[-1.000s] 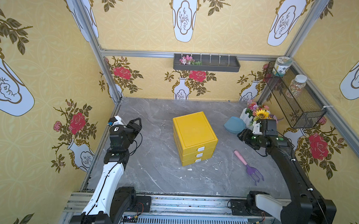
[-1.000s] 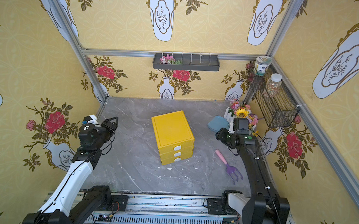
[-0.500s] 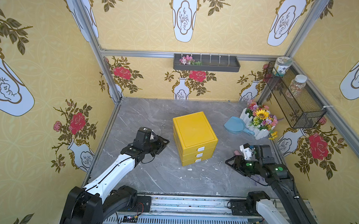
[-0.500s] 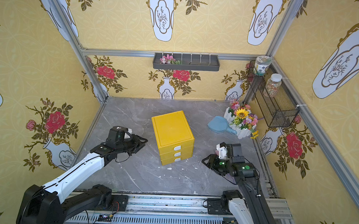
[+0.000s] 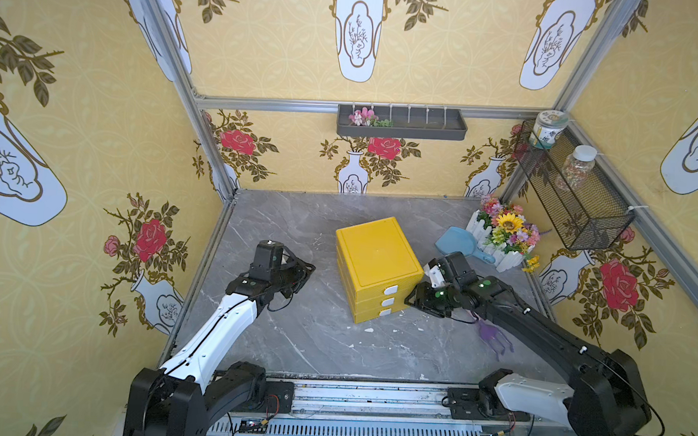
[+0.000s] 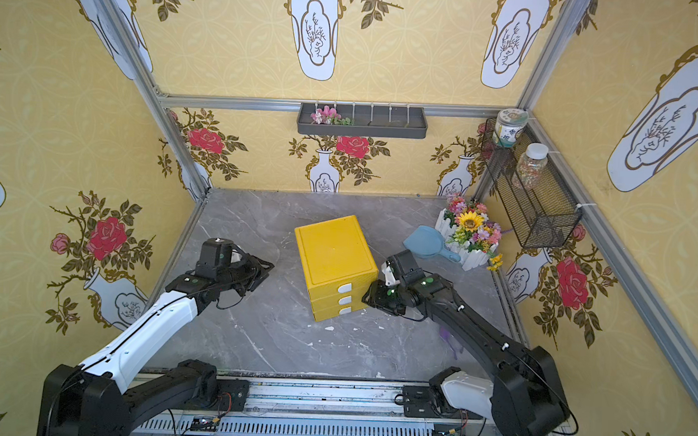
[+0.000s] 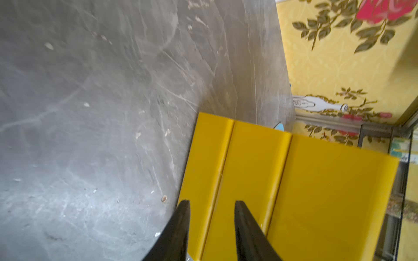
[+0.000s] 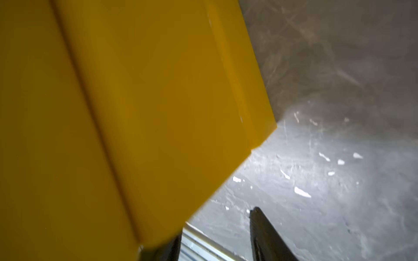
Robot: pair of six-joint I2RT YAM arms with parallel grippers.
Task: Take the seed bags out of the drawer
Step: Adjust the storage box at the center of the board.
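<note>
The yellow chest stands mid-table with all three drawers pushed in. The drawer is the top one, and its white pull tab faces the front. The seed bags are hidden. My left gripper hovers left of the chest, apart from it. In the left wrist view the left gripper is open and empty, pointing at the chest's side. My right gripper sits at the chest's front right corner. In the right wrist view the right gripper is open, and the chest covers one fingertip.
A blue scoop and a white-fenced flower box stand at the back right. A purple rake lies partly under my right arm. A wire basket with jars hangs on the right wall. White crumbs dot the floor in front of the chest.
Both arms have swung in toward the chest. The left came from the left wall. The right came down from the flower box to the chest's front right corner.
</note>
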